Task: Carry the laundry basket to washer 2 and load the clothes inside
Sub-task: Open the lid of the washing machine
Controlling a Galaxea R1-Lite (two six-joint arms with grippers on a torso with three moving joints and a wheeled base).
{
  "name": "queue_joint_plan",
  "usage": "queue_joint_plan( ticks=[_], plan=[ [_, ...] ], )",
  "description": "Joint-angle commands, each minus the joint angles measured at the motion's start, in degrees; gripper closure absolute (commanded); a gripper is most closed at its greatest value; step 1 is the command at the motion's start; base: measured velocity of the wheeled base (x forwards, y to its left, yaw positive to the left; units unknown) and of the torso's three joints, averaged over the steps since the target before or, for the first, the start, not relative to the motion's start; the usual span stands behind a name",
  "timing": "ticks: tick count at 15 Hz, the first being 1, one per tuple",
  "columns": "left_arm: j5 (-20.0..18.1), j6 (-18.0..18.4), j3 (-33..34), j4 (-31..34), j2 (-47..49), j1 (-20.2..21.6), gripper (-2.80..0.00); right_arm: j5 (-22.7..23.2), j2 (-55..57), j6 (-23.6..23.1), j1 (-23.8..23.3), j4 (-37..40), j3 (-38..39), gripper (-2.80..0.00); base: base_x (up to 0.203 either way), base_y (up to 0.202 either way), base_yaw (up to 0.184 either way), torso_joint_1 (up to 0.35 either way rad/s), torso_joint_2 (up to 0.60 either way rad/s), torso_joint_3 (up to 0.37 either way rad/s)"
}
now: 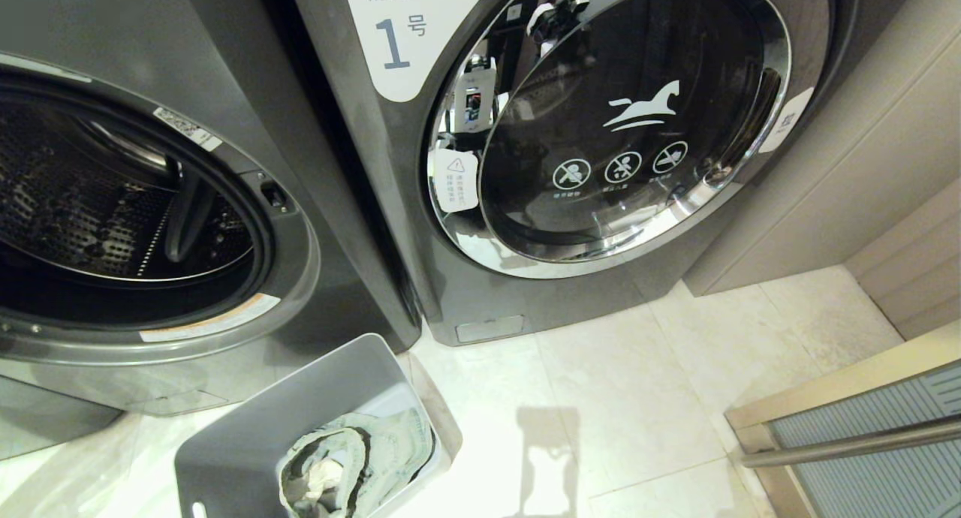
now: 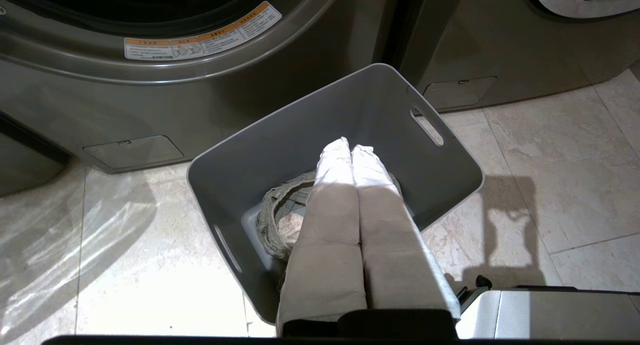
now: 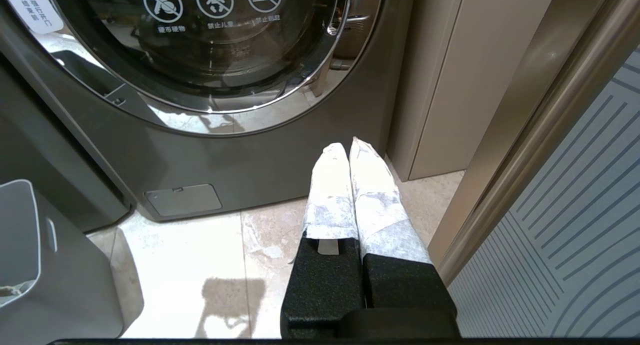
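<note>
The grey laundry basket (image 1: 248, 435) stands on the tiled floor just in front of a dark grey washer (image 1: 135, 203) at the left. That washer's round opening is uncovered and its drum shows. Its number label is out of view, so I cannot confirm it as washer 2. The clothes (image 1: 353, 458), a faded grey-green bundle with a white patch, lie in the basket's bottom. My left gripper (image 2: 351, 146) hangs shut and empty above the basket (image 2: 300, 125) and the clothes (image 2: 277, 210). My right gripper (image 3: 350, 147) is shut over the floor, with the basket (image 3: 20, 235) off to its side.
Washer 1 (image 1: 638, 127), door closed, stands right of the open one. A beige cabinet panel (image 1: 863, 165) sits beyond it. A striped glass door with a metal bar (image 1: 863, 443) is at the near right. Pale floor tiles (image 1: 601, 398) lie between basket and door.
</note>
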Motion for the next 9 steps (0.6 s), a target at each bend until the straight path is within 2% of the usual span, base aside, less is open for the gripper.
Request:
queue_joint_plan(
  ticks=[1,9],
  plan=[
    [0.03,-0.02,0.0,0.05,0.1,0.01,0.0,0.0,0.06,0.06,0.02,-0.12,2.29,0.0,0.0,0.0,0.0,0.0,0.0,0.0],
    [0.03,-0.11,0.0,-0.04,0.1,0.01,0.0,0.0,0.06,0.06,0.02,-0.12,2.29,0.0,0.0,0.0,0.0,0.0,0.0,0.0]
  ],
)
